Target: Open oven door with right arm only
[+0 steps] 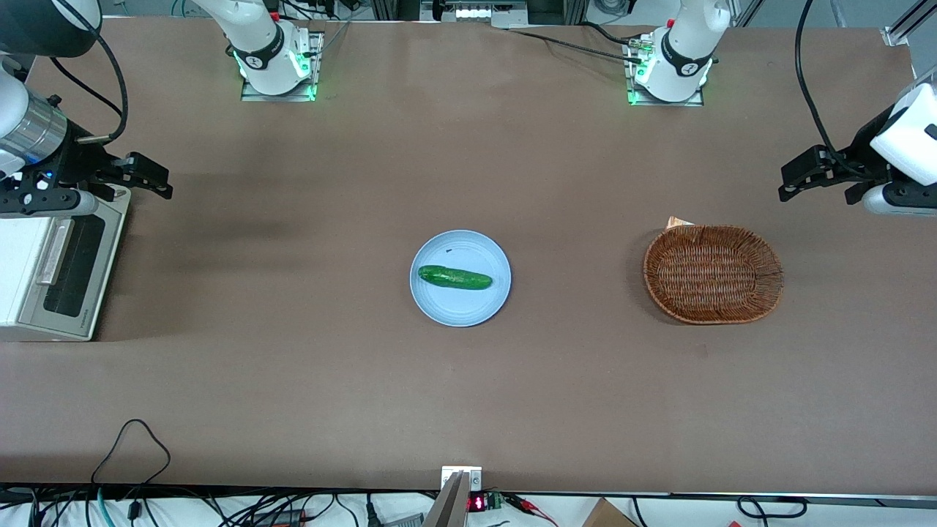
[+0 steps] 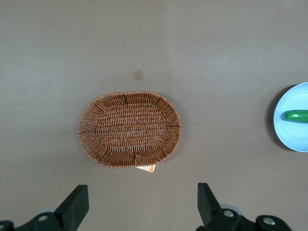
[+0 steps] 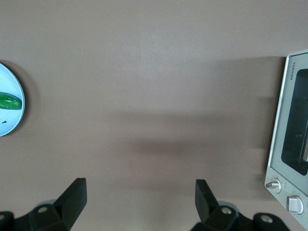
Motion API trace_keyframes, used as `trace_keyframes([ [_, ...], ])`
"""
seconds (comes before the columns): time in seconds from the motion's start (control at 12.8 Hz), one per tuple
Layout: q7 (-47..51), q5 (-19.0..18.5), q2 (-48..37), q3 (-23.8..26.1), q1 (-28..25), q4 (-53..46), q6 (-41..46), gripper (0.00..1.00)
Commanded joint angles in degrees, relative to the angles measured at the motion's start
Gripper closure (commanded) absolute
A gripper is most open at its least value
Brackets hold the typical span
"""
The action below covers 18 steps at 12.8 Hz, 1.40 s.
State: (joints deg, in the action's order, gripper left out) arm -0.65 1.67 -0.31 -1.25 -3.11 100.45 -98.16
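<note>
Cables trail along the worktop's near edge, and farther in, about mid-table, a round pale-blue plate [image 1: 460,278] carries a dark green cucumber [image 1: 454,277]; an oval brown wicker basket [image 1: 713,274] sits toward the parked arm's end. At the working arm's end of the brown tabletop [image 1: 468,380], hard against that short edge, stands the small cream-white toaster oven [image 1: 22,256] with its silver-grey framed oven door [image 1: 73,265] shut — dark glass window facing the table's middle, silver bar handle [image 1: 53,252] along the door's upper edge. The black two-finger gripper [image 1: 150,179] of the white right arm [image 1: 29,132] hangs just farther from the front camera than the oven's top corner, above bare table, clear of the door; in the right wrist view its fingers [image 3: 72,195] stand wide apart and hold nothing. Judging by its build, the door is a stiff hinged flap, probably light but with some latch or spring resistance, and the glass wants no knocks. The bar handle looks the sensible hold — smooth metal, so likely slippery; hooking or pinching it mid-length should keep the pull square, though the light oven may slide.
</note>
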Motion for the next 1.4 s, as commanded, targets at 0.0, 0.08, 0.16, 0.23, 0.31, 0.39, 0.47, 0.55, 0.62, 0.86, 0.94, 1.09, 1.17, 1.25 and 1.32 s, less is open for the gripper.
trace_keyframes([
  [0.0,-0.3,-0.2,0.8,0.5,0.4,-1.6,1.1,0.0],
  [0.08,-0.3,-0.2,0.9,0.5,0.4,-1.6,1.1,0.0],
  [0.16,-0.3,-0.2,0.9,0.5,0.4,-1.6,1.1,0.0],
  [0.23,-0.3,-0.2,1.0,0.5,0.4,-1.6,1.2,0.0],
  [0.31,-0.4,-0.2,1.0,0.5,0.4,-1.6,1.4,0.0],
  [0.39,-0.5,-0.2,0.9,0.5,0.4,-1.6,1.4,0.0],
  [0.47,-0.4,-0.2,0.9,0.5,0.4,-1.6,1.4,0.0],
  [0.55,-0.4,-0.2,0.9,0.5,0.4,-1.6,1.4,0.0],
  [0.62,-0.4,-0.2,0.9,0.5,0.5,-1.6,1.8,0.0],
  [0.86,-0.2,-0.2,1.0,0.5,0.2,-1.6,2.4,0.08],
  [0.94,-0.3,-0.2,1.1,0.5,0.4,-1.6,2.1,0.44],
  [1.09,-0.8,-0.3,1.0,0.5,0.4,-1.7,2.5,0.83],
  [1.17,-0.7,-0.4,1.1,0.5,0.2,-1.7,2.6,0.87],
  [1.25,-0.7,-0.3,1.0,0.5,0.2,-1.8,2.6,0.97],
  [1.32,-0.6,-0.4,1.1,0.5,0.2,-2.1,2.9,0.99],
])
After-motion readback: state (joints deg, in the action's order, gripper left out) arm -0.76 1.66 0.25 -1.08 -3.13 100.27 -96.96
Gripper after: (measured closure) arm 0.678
